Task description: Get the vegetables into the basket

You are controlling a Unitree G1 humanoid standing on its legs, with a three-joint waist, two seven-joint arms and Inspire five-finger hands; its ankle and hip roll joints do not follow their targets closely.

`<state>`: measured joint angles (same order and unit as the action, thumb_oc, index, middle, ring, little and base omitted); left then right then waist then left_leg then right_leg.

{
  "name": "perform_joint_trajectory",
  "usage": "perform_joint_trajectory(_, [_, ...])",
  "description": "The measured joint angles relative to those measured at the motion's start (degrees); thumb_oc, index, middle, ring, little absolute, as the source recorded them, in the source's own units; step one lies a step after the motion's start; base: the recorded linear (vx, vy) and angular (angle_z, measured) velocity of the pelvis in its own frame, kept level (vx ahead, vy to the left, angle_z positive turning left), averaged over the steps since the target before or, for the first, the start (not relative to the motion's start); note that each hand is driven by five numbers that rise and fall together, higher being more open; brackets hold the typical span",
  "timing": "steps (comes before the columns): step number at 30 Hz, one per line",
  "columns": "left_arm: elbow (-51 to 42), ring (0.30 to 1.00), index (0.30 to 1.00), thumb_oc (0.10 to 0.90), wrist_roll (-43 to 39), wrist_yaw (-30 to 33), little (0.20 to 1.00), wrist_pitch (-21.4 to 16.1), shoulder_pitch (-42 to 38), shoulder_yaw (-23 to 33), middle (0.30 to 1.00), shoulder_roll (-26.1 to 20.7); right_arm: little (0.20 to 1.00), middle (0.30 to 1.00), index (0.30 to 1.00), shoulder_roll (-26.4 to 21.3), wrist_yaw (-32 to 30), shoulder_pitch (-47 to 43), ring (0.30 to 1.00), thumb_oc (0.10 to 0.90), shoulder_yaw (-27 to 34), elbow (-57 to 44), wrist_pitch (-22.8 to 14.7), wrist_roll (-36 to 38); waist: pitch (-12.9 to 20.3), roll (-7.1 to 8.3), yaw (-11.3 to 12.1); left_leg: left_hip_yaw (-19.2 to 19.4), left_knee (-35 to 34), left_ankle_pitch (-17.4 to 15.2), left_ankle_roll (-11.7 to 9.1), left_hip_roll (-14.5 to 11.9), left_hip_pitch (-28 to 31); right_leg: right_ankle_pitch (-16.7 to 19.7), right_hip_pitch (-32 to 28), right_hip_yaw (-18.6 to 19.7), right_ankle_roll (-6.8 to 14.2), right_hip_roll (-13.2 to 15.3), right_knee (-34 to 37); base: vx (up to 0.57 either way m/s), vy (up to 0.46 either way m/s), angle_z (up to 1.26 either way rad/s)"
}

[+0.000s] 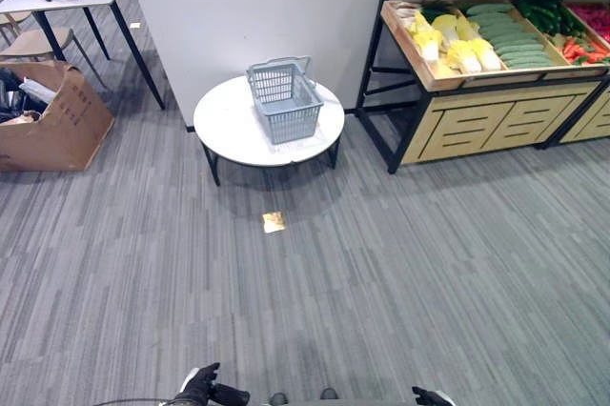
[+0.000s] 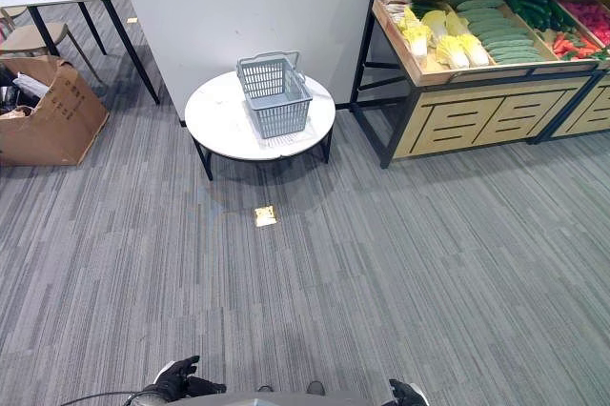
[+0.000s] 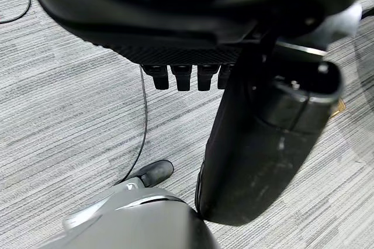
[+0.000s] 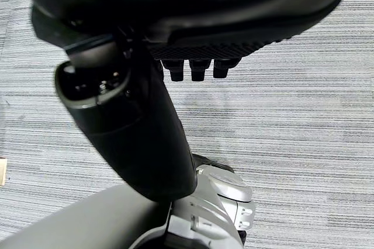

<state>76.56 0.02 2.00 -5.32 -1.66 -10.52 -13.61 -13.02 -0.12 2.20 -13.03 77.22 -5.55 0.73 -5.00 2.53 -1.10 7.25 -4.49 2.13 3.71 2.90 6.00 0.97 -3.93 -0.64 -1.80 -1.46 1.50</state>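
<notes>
Sitting on a round white worktop [image 1: 229, 125], the grey plastic mesh basket [image 1: 284, 99] holds nothing. Vegetables [image 1: 486, 34] fill a wooden shelf [image 1: 496, 111] nearby. Left hand [image 1: 200, 387] and right hand [image 4: 198, 68] hang low with relaxed fingers, both empty.

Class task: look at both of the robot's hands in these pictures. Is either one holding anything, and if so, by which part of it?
Nothing is held. The left hand and right hand hang low over bare carpet with nothing in them.
</notes>
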Motion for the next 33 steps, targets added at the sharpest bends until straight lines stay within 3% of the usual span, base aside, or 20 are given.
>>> perform_joint_trajectory(17, [0.4,1.000,1.000,0.900,0.0,0.2,1.000,0.8,1.6,0.0,1.000,-0.3,1.000,1.000,1.000,-0.4,0.0,0.2,1.000,0.900,-0.3,0.7,0.3,-0.4,0.9,-0.89,-0.1,0.4,0.0,0.0,0.0,-0.1,0.1,0.0,0.2,0.4,0.0,-0.1,0.0,0.00,0.000,0.00])
perform_joint_trajectory(33, [0.4,1.000,1.000,0.900,0.1,0.2,1.000,1.2,2.1,0.0,1.000,-1.6,1.000,1.000,1.000,-0.4,-0.1,0.2,1.000,0.900,-0.2,0.7,0.3,-0.3,0.0,0.08,-0.1,0.5,-0.1,0.0,0.0,-0.1,-0.3,0.1,0.7,0.5,0.0,-0.2,0.1,0.00,-0.002,0.00])
